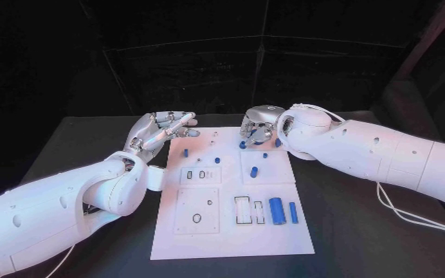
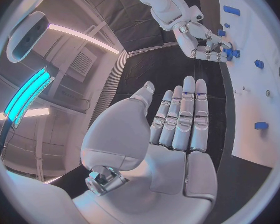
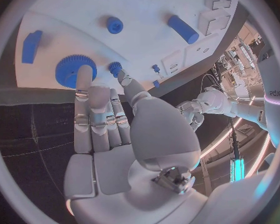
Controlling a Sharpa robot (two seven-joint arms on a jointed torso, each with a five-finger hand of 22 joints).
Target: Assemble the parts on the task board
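We see the task board (image 1: pixel 232 239) lying lengthwise on the black table (image 1: pixel 371 252), its far end between the two hands. The left hand (image 1: pixel 159 130) hangs at the board's far left corner, fingers straight and close together, holding nothing, their tips just over the board's edge; in the left wrist view the palm (image 2: pixel 171 134) faces the camera with the board beside the fingertips. The right hand (image 1: pixel 260 127) is bent down over the far right end, its fingers side by side; one fingertip (image 3: pixel 84 77) rests on the large blue gear (image 3: pixel 71 70), and the thumb tip meets a small gear (image 3: pixel 116 67) just beside it. Whether it pinches either gear we cannot tell. Beyond the fingertips stands a blue cylinder (image 3: pixel 182 29), upright on the board. Nearer the robot lie a thick blue cylinder (image 1: pixel 275 210) and a thinner peg (image 1: pixel 293 212), both pointing along the board.
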